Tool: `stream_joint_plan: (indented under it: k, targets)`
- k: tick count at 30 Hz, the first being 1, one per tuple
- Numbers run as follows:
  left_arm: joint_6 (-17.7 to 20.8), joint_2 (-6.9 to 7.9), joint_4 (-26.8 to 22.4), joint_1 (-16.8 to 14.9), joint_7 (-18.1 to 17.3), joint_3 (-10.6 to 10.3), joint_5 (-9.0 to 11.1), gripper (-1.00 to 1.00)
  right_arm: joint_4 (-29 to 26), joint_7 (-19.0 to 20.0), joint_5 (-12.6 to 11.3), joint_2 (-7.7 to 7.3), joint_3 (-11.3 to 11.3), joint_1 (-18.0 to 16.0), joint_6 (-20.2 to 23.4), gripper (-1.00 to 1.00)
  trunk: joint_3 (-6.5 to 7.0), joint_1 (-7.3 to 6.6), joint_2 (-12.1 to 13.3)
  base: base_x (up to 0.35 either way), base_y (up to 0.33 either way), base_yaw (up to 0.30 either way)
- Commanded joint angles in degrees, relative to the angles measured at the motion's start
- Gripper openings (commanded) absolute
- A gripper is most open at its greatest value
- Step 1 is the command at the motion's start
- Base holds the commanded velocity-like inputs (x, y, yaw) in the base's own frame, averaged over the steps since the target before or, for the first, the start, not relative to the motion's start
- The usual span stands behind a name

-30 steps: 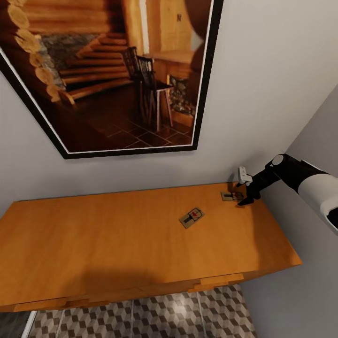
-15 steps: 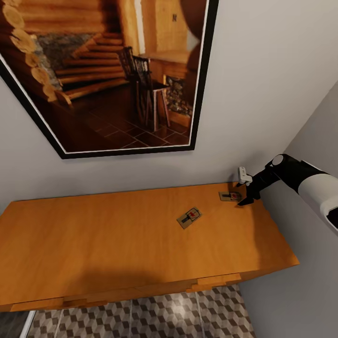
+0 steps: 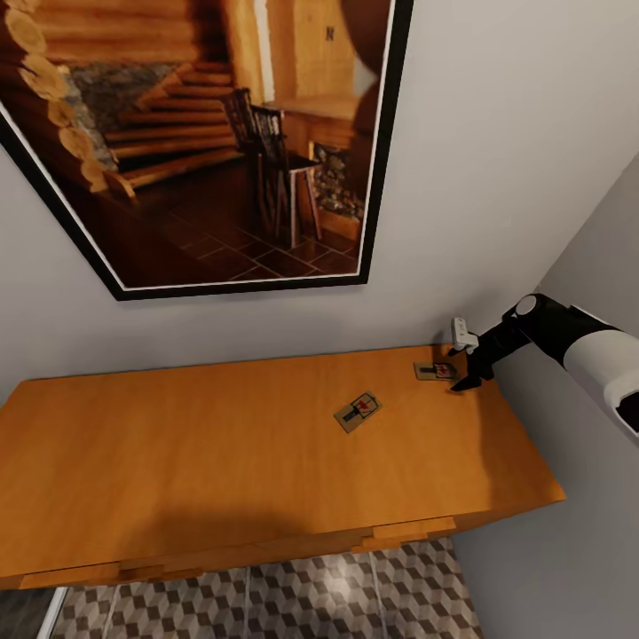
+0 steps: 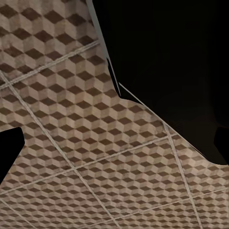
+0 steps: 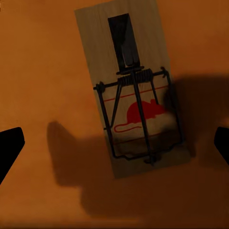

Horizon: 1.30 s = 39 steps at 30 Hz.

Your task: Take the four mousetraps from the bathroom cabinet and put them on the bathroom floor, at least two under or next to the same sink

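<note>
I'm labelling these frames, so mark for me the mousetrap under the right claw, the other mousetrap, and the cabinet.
Mousetrap under the right claw [image 5: 131,95]: right wrist view, on its wire spring.
Other mousetrap [image 3: 358,412]: head view, middle of its board.
Cabinet [image 3: 195,453]: head view, bare top.

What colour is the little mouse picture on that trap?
Red, on the mousetrap; the right wrist view shows it best.

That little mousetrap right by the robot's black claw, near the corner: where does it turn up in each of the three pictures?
Head view: the mousetrap lies on the cabinet top near its far right corner, just beside the right gripper.
Right wrist view: the same mousetrap lies below the camera, its red mouse print visible.
Left wrist view: not there; just patterned bathroom floor.
Shared landmark: the orange wood of the cabinet top around the trap.
</note>
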Motion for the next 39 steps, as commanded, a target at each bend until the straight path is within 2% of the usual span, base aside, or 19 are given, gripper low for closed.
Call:
stream_joint_plan:
  k: [1, 13, 39]
  targets:
    - [-0.17, -0.01, 0.05, -0.01, 0.07, -0.48, 0.30, 1.00, 0.04, 0.10, 0.60, 0.00, -0.29, -0.01, -0.70, 1.00, -0.08, 0.03, -0.08, 0.000, 0.000, 0.000]
    - [-0.17, -0.03, 0.04, -0.01, 0.07, -0.48, 0.30, 1.00, 1.40, 0.07, 0.60, 0.26, -0.32, -0.01, -2.04, 1.00, -0.08, 0.03, -0.08, 0.000, 0.000, 0.000]
    - [-0.17, -0.03, 0.03, -0.01, 0.07, -0.48, 0.30, 1.00, 1.50, 0.07, 0.60, 0.27, -0.46, 0.00, -2.14, 1.00, -0.08, 0.03, -0.08, 0.000, 0.000, 0.000]
